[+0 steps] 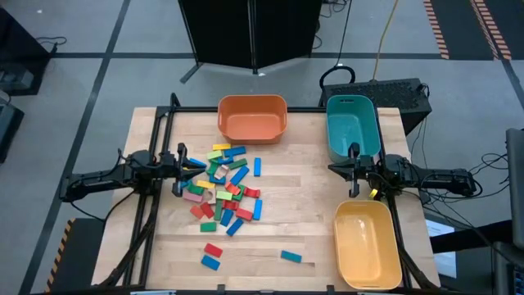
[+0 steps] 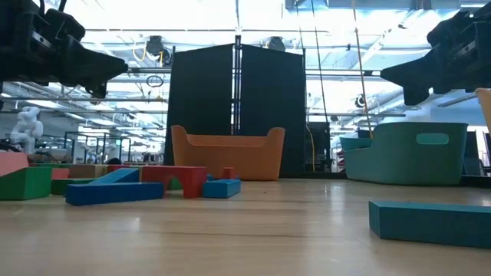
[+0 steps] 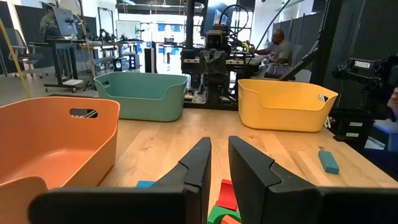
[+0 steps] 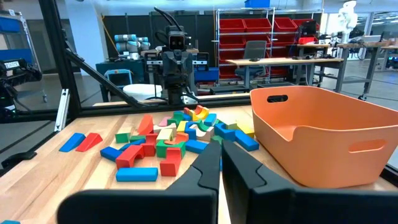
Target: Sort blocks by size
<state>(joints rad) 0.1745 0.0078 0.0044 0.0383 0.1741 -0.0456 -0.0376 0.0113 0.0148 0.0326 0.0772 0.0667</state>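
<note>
Workshop benches, red storage bins on racks and a dark partition ring a pale wooden table [image 1: 311, 213] on a grey floor. Most of the blocks [image 1: 223, 184] lie in a loose heap on the table's left-centre, red, blue, green, yellow and pink mixed together, with a red and blue pair [image 1: 213, 256] lying apart nearer the front edge and one teal block [image 1: 291, 256] alone further right. An orange bin [image 1: 252, 117] sits at the back centre, a teal bin [image 1: 353, 125] at the back right, and a yellow bin [image 1: 368, 244] at the front right. The left gripper [image 1: 199, 164] hovers at the heap's left edge, its fingers [image 3: 199, 165] nearly pressed together with a thin gap and nothing visibly between them. The right gripper [image 1: 353, 170] waits between the teal and yellow bins, its fingers pressed together and empty. White lettering reading "TROSSEN" shows on dark arm hardware [image 3: 364, 65] in the left wrist view; similar white lettering on hardware at the edge of the right wrist view is too small to read. A seated person [image 3: 281, 51] is visible far behind the table.
</note>
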